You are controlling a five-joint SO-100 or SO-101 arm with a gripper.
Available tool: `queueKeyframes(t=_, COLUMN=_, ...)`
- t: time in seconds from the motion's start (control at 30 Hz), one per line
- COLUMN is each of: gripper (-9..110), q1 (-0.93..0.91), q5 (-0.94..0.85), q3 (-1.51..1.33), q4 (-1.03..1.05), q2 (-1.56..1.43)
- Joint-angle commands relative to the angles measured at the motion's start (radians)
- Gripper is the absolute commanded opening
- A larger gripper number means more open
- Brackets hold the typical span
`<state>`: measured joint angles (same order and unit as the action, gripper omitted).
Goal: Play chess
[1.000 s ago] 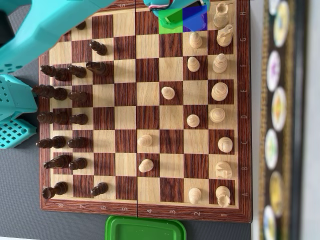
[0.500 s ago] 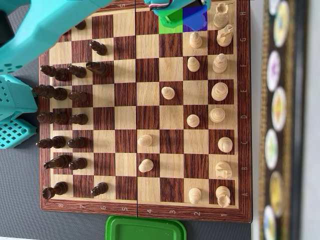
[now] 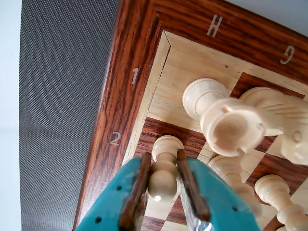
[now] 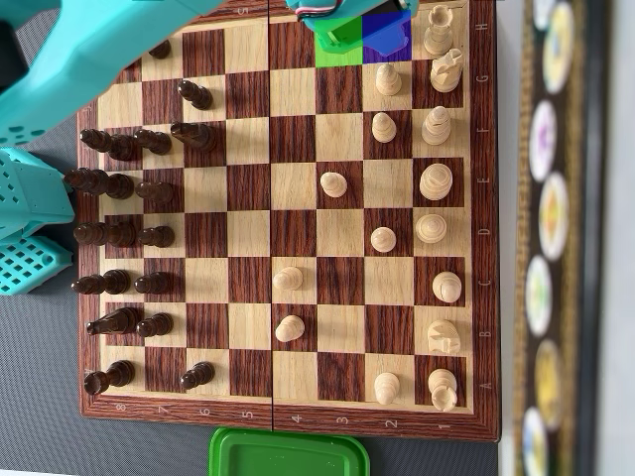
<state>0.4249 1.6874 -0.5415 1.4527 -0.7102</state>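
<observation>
Pincer (image 3: 162,185) pads clamp the head of an upright pale pawn (image 3: 163,166) on the board (image 3: 127,96)'s H-file corner, its axis running straight down between them.

Beneath everything I see a desk (image 4: 40,416) covered in a grey woven mat (image 3: 62,96); at six o'clock in the overhead view a green plastic lid (image 4: 288,454) pokes in; at three o'clock runs a blurred strip of round pictures (image 4: 551,228).

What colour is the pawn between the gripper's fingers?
Light, natural cream wood; the pawn shows best in the wrist view, clamped by the teal gripper.
</observation>
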Motion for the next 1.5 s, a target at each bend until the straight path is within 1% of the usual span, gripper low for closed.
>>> queueKeyframes(t=0.0, gripper=4, q1=0.0, q5=-0.006, q3=0.046, q4=-0.009, q2=-0.031)
queueKeyframes(t=0.4, gripper=4, q1=0.002, q5=-0.006, q3=0.003, q4=-0.003, q2=-0.114)
queueKeyframes(t=0.93, gripper=4, q1=0.011, q5=0.006, q3=-0.288, q4=-0.017, q2=-0.344)
queueKeyframes(t=1.1, gripper=4, q1=0.035, q5=0.006, q3=-0.411, q4=-0.12, q2=-0.403)
queueKeyframes(t=1.23, gripper=4, q1=0.048, q5=0.008, q3=-0.492, q4=-0.138, q2=-0.442)
queueKeyframes(t=1.47, gripper=4, q1=0.049, q5=0.009, q3=-0.518, q4=-0.138, q2=-0.442)
